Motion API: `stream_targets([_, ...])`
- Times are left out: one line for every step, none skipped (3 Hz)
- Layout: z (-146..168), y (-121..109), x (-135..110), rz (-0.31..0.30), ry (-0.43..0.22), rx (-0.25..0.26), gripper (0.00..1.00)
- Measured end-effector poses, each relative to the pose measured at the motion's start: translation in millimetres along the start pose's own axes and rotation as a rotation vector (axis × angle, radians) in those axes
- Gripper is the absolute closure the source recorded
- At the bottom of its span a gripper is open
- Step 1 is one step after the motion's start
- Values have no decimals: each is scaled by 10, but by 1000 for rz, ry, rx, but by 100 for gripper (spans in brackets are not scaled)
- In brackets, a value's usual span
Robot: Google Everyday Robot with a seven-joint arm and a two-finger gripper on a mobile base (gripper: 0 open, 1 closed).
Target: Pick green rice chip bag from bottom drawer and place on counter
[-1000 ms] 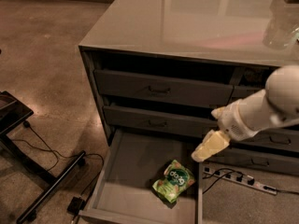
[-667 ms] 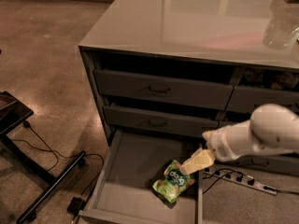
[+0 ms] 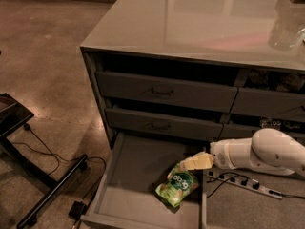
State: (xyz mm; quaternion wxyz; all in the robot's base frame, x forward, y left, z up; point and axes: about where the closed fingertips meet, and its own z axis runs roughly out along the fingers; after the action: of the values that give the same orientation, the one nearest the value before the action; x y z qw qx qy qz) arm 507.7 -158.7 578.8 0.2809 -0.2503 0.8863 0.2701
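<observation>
The green rice chip bag [image 3: 177,185] lies on the grey floor of the open bottom drawer [image 3: 131,175], near its right side. My gripper [image 3: 194,162], pale yellow at the tip of the white arm [image 3: 259,154], reaches in from the right. It sits low over the drawer at the bag's upper right edge, touching it or nearly so. The glossy grey-beige counter [image 3: 190,23] tops the cabinet above.
Two shut grey drawers with bar handles [image 3: 162,92] sit above the open one. A power strip with cables [image 3: 243,182] lies on the floor to the right. A black stand and cords [image 3: 28,175] are at the left. A clear object [image 3: 286,27] stands on the counter's right.
My arm has come down and to the left, from in front of the upper drawers to the bag's top edge. The bag has not moved.
</observation>
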Motion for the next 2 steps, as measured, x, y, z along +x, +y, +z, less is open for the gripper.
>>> stream_targets([18, -17, 0, 3, -4, 4, 0])
stream_targets([117, -55, 40, 44, -18, 17, 0])
